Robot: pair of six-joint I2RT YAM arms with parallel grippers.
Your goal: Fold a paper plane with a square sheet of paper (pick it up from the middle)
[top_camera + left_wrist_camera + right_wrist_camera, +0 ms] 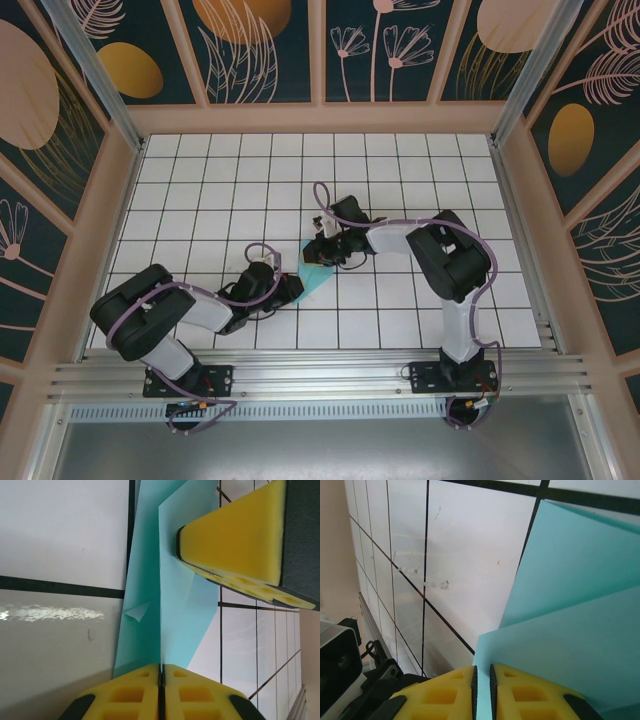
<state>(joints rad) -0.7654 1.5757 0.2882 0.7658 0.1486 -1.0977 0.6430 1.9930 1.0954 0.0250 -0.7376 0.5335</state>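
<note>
Pinching paper (pixel 175 605), left end effector (pixel 161 672); right end effector (pixel 481 674) part open at the paper (elbows bent)

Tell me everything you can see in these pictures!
paper: one, light turquoise, partly folded, mid-table between the grippers
table: one, white tiles with black lines, under everything
walls: dark teal with orange and pink plant shapes, around the table
rail: silver, near edge, carrying the arm bases
left arm: one, black and white, near left
right arm: one, black and white, near right
left gripper: yellow pads, shut on the paper
right gripper: yellow pads, part open at the paper
</note>
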